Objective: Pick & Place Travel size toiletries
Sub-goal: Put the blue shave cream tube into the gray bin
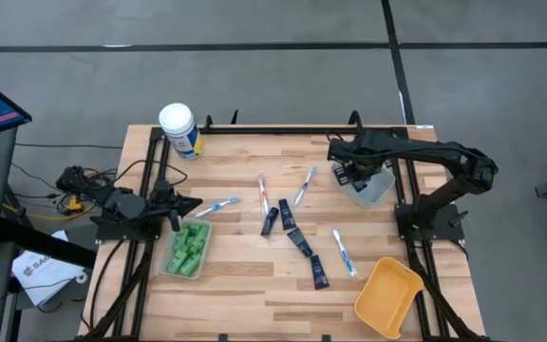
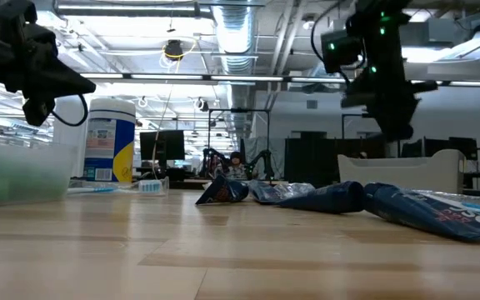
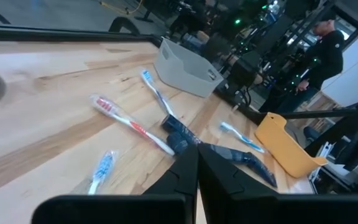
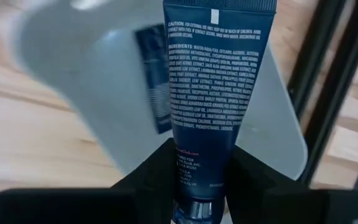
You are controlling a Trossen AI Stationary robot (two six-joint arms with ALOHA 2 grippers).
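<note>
While right jaws pinch a dark navy flat tube (image 4: 207,93) w/ long axis hanging over the grey plastic bin (image 1: 376,187) nr counter's far-right corner, left jaws sit pressed together.

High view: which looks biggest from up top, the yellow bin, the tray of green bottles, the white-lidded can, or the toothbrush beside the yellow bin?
1. Yellow bin
2. Tray of green bottles
3. White-lidded can, though standing upright it shows mostly its lid
4. Toothbrush, long but very thin
</note>
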